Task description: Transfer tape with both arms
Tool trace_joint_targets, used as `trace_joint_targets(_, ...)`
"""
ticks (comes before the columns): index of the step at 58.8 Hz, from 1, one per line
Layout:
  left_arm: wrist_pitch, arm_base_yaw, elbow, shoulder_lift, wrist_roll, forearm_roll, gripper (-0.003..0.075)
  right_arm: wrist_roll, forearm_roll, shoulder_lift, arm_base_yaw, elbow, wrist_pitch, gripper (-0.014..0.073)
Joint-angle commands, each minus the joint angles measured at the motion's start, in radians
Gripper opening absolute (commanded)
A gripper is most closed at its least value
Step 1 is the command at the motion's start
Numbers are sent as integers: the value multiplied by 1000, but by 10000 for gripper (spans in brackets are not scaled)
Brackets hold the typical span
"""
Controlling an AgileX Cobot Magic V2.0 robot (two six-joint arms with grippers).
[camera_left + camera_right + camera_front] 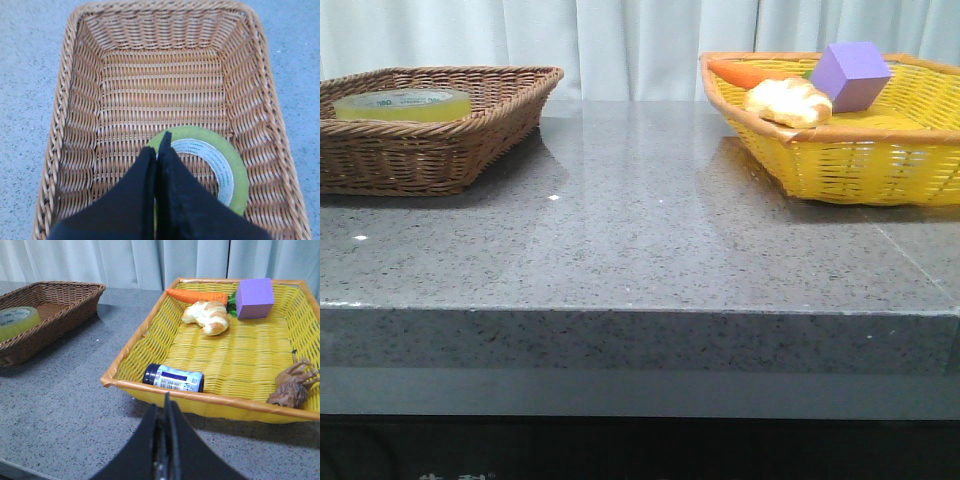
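Note:
The tape (402, 104), a yellow translucent roll with a white core, lies flat in the brown wicker basket (440, 150) at the table's far left. In the left wrist view the tape (235, 170) sits near one wall of the basket (80, 100). My left gripper (159, 146) hangs above the roll's rim, fingers pressed together and empty. My right gripper (166, 401) is shut and empty over the grey table, just before the yellow basket (225, 399). The tape also shows in the right wrist view (17, 320). Neither gripper appears in the front view.
The yellow basket (860, 160) at the far right holds a purple cube (850, 75), a bread roll (788, 100), a carrot (745, 72), a dark bottle (174, 378) and a brown toy (292, 385). Grey stone table (640, 230) lies between the baskets.

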Motion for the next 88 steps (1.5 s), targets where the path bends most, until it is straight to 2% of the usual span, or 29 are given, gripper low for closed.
trace_joint_targets(1, -114, 0, 41, -108, 6, -13, -20, -1, -2, 8, -9, -26, -83, -46)
trace_joint_targets(5, -170, 0, 111, -163, 6, -13, -20, -1, -2, 8, -9, -26, -82, -46)
trace_joint_targets(24, -488, 0, 633, -554, 6, -13, -20, -1, -2, 8, -9, -26, -83, -46)
trace_joint_targets(36, -545, 0, 942, -844, 6, -37, -20, -1, -2, 8, -9, -26, -83, -46)
trace_joint_targets(50, -554, 0, 1179, -1221, 6, -39, -20, -1, -2, 8, -9, -26, -83, -46)
trace_joint_targets(58, -519, 0, 1244, -1409, 6, -39, -20, -1, -2, 8, -9, -26, -83, -46)
trace_joint_targets(67, -480, 0, 1275, -1529, 6, -39, -20, -1, -2, 8, -9, -26, -83, -46)
trace_joint_targets(88, -480, 0, 1277, -1545, 6, -39, -20, -1, -2, 8, -9, -26, -83, -46)
